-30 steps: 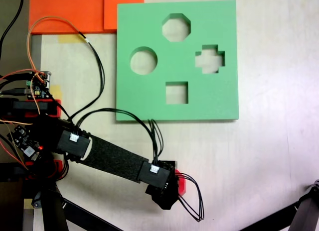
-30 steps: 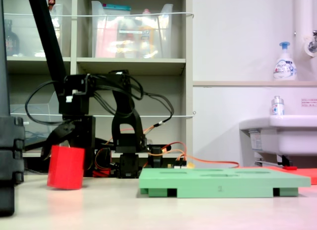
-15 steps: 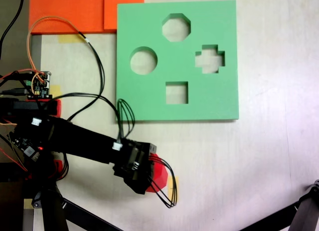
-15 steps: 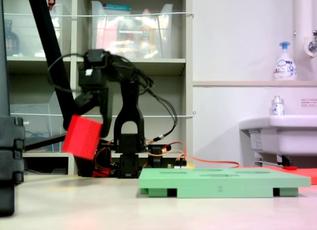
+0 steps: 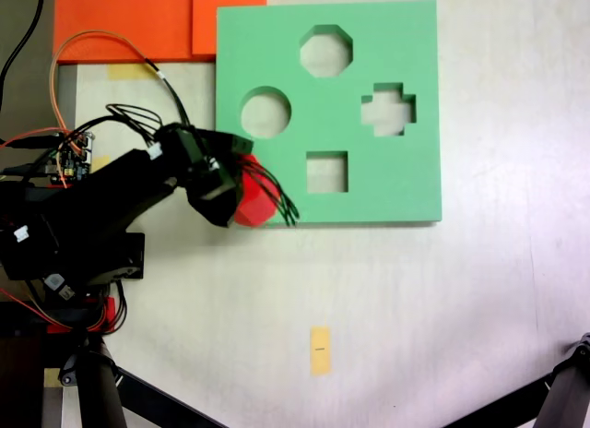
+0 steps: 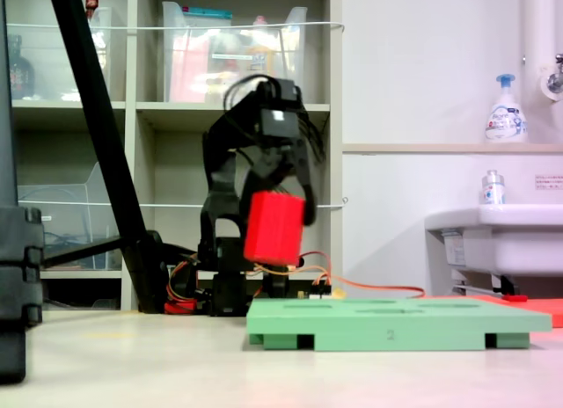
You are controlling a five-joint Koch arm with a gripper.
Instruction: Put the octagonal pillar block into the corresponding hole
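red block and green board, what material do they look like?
Red block: probably foam, with a matte, unglossy face and soft edges. Green board: also looks like foam, a thick matte slab with clean through cutouts and no sheen. Neither can be confirmed by look alone.

Block (image 6: 274,228) above board's (image 6: 396,322) left end.

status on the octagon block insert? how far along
Done: the gripper is shut on the red octagonal block and holds it clear of the table. In hand: the block hangs over the green board's near-left corner in the first exterior view. Left: carrying it to the octagonal hole, which is empty, then lowering and releasing.
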